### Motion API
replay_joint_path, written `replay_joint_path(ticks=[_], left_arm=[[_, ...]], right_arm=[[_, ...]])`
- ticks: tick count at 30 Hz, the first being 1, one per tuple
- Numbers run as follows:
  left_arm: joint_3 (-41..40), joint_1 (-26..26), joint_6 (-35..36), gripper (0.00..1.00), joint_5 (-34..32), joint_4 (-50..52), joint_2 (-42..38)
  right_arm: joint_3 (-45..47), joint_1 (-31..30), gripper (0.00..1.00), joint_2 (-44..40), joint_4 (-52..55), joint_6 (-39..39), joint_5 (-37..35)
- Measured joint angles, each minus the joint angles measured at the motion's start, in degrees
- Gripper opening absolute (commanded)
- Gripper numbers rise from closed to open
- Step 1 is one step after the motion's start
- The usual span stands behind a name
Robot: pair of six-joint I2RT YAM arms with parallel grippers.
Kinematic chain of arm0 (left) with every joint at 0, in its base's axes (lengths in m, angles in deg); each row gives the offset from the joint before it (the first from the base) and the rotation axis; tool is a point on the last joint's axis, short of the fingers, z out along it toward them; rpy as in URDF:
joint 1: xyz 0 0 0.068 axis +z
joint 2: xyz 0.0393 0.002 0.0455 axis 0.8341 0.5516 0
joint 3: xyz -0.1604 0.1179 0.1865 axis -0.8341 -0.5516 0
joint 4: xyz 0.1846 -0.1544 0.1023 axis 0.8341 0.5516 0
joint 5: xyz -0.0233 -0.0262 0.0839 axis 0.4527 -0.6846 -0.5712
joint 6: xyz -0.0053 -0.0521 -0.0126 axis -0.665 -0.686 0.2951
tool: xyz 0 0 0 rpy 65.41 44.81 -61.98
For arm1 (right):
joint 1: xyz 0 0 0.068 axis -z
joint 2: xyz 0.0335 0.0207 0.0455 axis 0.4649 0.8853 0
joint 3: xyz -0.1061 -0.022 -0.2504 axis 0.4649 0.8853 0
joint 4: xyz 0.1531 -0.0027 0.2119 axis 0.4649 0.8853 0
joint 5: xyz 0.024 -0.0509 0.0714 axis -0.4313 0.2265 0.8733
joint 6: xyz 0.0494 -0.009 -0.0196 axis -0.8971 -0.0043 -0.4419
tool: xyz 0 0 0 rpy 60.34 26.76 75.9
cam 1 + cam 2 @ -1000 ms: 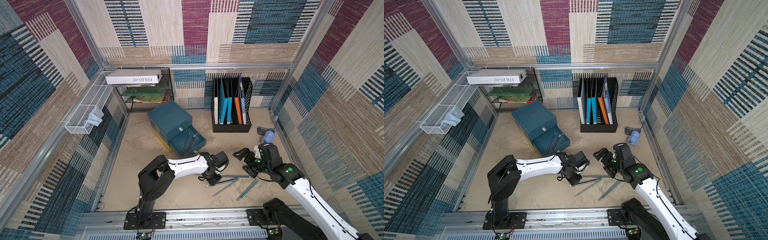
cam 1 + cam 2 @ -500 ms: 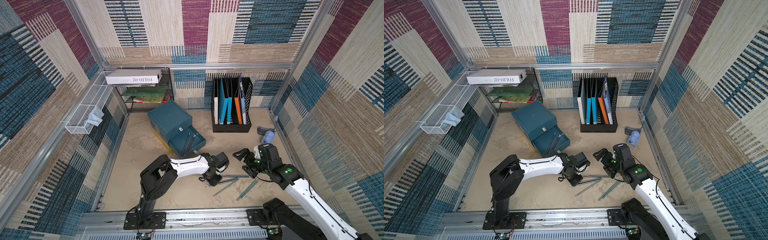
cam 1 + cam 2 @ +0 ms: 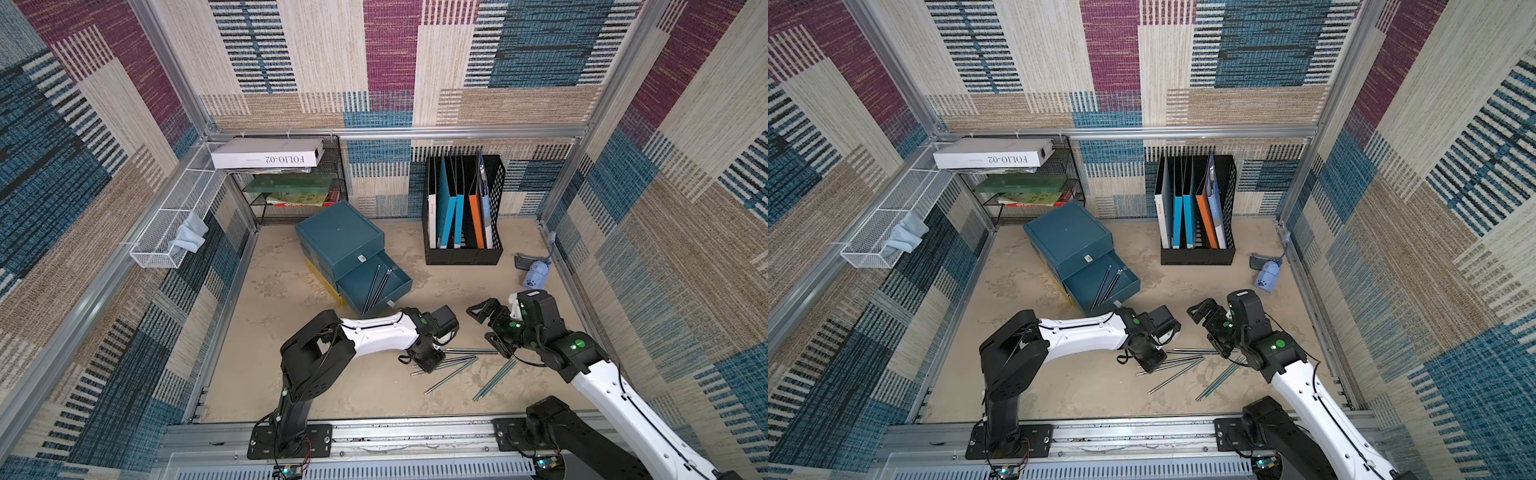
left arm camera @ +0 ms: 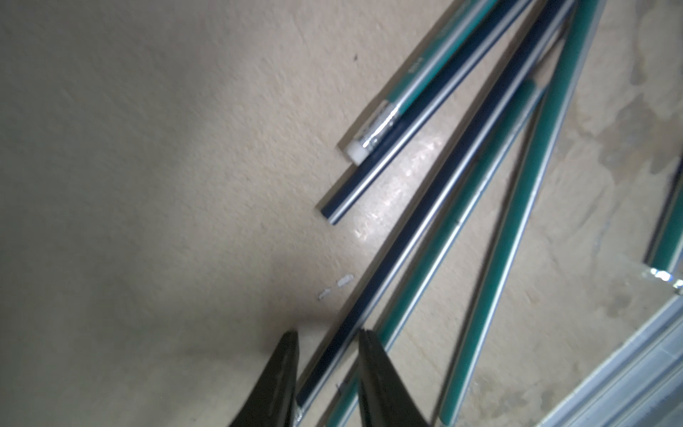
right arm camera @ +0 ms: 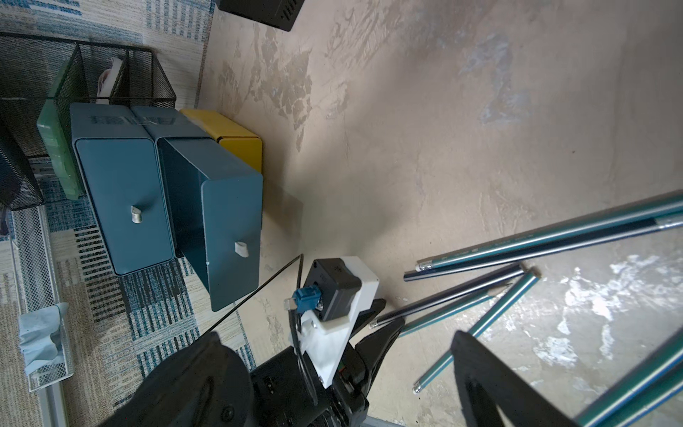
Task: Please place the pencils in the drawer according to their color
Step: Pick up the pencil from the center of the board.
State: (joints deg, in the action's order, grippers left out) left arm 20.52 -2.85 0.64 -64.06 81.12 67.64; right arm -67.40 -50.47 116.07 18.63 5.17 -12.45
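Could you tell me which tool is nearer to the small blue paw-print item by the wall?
Right. The right tool hangs open a little short of the paw-print item; the left tool is farther off, down among the pencils.

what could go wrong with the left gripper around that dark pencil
1. The left gripper straddles the dark pencil, but a teal pencil lies right beside it at the jaws. It could get pinched or dragged along, mixing colours.
2. The grip looks near the pencil's end, so it may droop or swing when lifted and catch the open drawer wall.
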Motion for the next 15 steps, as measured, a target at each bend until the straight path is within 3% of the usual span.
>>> replay_joint_path(ticks=[15], left_arm=[[-0.37, 0.15, -0.35, 0.09, -1.95, 0.39, 0.72]], right_arm=[[0.55, 0.57, 0.99, 0.22, -0.55, 0.02, 0.02]])
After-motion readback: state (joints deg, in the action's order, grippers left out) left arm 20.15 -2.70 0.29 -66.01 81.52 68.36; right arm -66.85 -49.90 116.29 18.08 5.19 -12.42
